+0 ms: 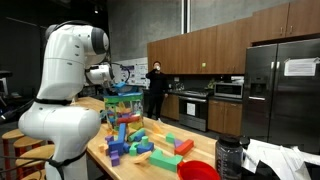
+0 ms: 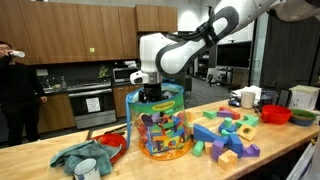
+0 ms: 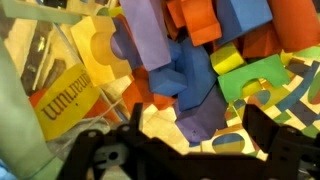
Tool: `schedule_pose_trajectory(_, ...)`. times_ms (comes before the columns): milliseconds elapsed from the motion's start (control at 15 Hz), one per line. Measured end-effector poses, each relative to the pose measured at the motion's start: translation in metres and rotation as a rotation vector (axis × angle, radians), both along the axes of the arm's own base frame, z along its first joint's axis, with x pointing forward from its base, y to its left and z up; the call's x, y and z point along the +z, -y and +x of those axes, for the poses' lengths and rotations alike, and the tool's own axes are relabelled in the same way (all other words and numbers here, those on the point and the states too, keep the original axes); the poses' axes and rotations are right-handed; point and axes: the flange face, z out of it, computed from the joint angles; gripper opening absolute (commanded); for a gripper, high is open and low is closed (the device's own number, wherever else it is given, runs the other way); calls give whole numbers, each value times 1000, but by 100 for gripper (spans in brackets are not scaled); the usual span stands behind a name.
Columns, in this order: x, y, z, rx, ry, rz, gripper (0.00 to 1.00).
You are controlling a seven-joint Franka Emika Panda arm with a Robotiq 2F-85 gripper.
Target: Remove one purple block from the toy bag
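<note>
The toy bag (image 2: 163, 128) is a clear bag with a teal top rim, standing on the wooden table in both exterior views (image 1: 122, 103). It is full of colourful foam blocks. My gripper (image 2: 154, 95) hangs straight down into its mouth. In the wrist view the gripper (image 3: 198, 128) is open, its dark fingers (image 3: 262, 128) standing either side of a purple block (image 3: 192, 112) in the pile, apart from it. Another purple block (image 3: 150, 45) lies higher in that view, among blue, orange, green and yellow pieces.
Loose foam blocks (image 2: 226, 135) are scattered on the table beside the bag. A red bowl (image 2: 277, 115) stands at the table's end, also seen near the front edge (image 1: 198, 171). A teal cloth (image 2: 85, 155) lies near the bag. A person (image 1: 156, 85) stands in the kitchen behind.
</note>
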Motion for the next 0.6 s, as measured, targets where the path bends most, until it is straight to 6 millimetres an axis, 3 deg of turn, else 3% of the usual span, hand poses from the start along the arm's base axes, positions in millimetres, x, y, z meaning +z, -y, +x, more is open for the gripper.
schedule_pose_trajectory(600, -51, -8, -3, 104, 100, -77, 100)
